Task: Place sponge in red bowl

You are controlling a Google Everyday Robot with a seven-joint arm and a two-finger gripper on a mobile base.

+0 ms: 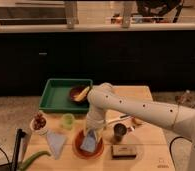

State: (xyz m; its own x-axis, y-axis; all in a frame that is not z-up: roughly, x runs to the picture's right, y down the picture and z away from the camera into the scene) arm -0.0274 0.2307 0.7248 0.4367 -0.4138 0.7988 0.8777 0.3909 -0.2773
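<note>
Worktop [141, 95]: tray [53, 95] at rear left, a small dish [74, 93] in it. Cup [67, 120] in front of tray; bowl of items [39, 123] to its left. Red bowl [77, 148] at front centre, sponge [90, 144] in it, claw [91, 133] directly above. Metal cup [119, 132] right of red bowl; flat block [123, 151] in front of it.

Table [141, 95]: pale matt wood. Tray [56, 95]: smooth green plastic. Red bowl [78, 145]: glossy. Sponge [91, 144]: soft, matt blue. Cup [120, 132]: dull metal. Gripper [91, 134], above the bowl: smooth white casing.
</note>
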